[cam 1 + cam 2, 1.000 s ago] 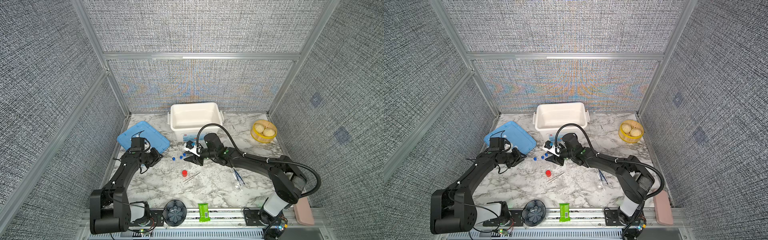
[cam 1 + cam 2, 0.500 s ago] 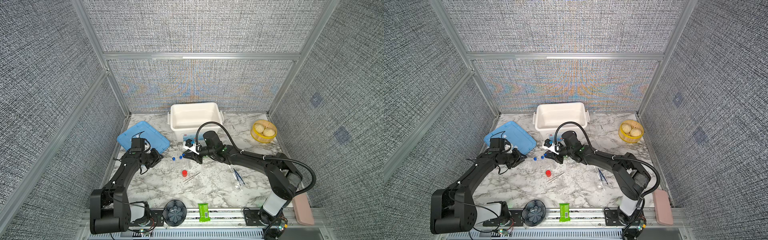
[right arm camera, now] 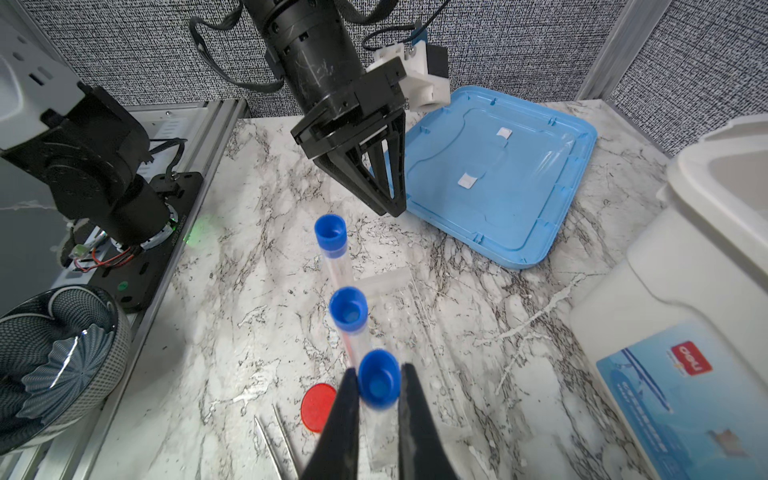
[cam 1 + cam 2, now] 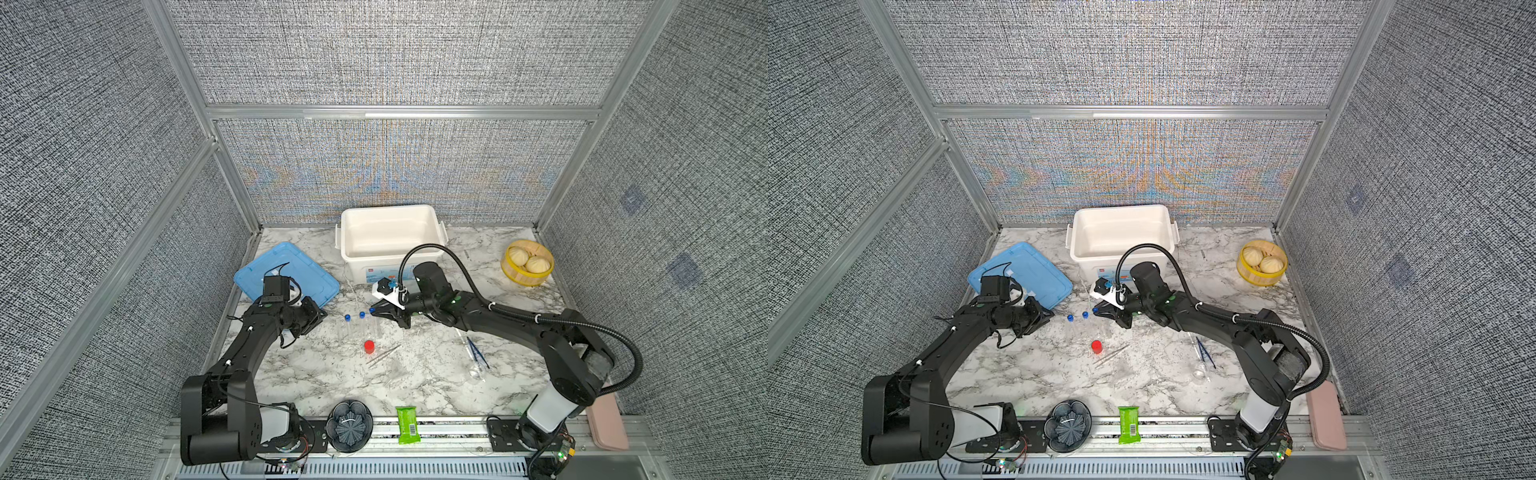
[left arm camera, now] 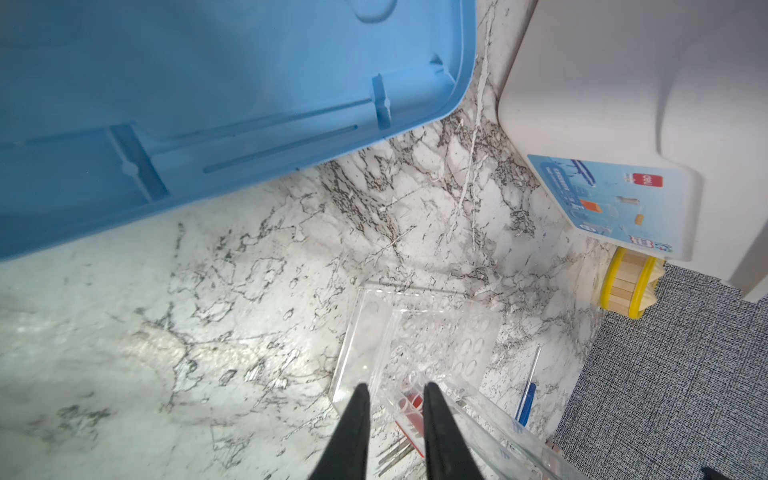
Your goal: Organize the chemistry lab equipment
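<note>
**Entry: tube pinched by its cap, with the hazards of the lift**

Item: three slender clear plastic tubes with blue caps point(image 3: 348, 309). They stand upright in a row in a clear acrylic rack with round holes point(image 5: 436, 332). The rack sits on the marble tabletop point(image 4: 415, 374), to the front right of the flat blue plastic lid point(image 4: 299, 266) and in front of the open white plastic box point(image 4: 390, 208).

Hands: we find the right gripper point(image 3: 378, 370) closed on the cap of the end tube point(image 3: 378, 386), touching the cap alone and not the body. The left gripper point(image 5: 395, 388) has its jaws slightly parted, with nothing between them that we can see. It is near the rack but does not brace it.

Hazards we list:
1. The cap may pull off, leaving the tube behind.
2. The tube may bind in its hole, so that the light, unbraced rack rises with it and tips the two neighbouring tubes.
3. The round cap may slip from the pinch. The tube would then drop toward the small red-capped vial point(image 4: 369, 346) and the silver metal tweezers point(image 4: 384, 354) lying nearby.
</note>
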You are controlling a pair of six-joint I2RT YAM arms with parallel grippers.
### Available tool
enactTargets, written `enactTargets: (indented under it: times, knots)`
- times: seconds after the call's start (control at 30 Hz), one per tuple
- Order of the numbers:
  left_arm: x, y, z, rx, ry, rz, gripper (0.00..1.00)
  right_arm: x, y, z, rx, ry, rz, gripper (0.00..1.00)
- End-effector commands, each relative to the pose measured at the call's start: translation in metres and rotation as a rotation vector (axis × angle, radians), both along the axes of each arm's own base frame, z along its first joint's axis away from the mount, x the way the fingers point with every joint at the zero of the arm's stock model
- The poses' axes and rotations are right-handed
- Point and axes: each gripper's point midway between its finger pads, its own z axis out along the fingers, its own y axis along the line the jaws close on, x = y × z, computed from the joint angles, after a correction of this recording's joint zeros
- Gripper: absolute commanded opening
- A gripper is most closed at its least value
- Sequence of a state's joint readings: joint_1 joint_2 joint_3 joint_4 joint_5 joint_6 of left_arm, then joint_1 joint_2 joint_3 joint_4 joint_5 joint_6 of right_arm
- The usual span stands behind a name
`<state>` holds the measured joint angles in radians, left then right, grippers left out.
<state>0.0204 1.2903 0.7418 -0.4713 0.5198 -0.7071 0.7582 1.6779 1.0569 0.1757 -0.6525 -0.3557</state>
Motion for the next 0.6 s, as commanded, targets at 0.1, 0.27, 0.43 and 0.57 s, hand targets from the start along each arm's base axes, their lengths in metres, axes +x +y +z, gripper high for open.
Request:
enactTargets:
  times: [0.1, 0.27, 0.43, 0.57]
  knots:
    - [0.0033, 0.0003, 0.0004, 0.004, -0.009, -0.007, 0.25, 0.0002, -0.0028, -0.0003, 0.02, 0.005, -0.014, 0.13]
    - [0.0055, 0.0002, -0.0003, 0.0, -0.015, -0.002, 0.26, -0.0015, -0.0046, -0.0004, 0.026, 0.008, -0.017, 0.13]
    - [0.0055, -0.0009, -0.0006, -0.006, -0.011, -0.005, 0.25, -0.0022, -0.0052, 0.0003, 0.027, 0.007, -0.017, 0.17]
    - [0.0057, -0.0013, 0.0001, -0.009, -0.013, -0.008, 0.25, -0.0017, -0.0059, 0.002, 0.027, -0.004, -0.019, 0.2]
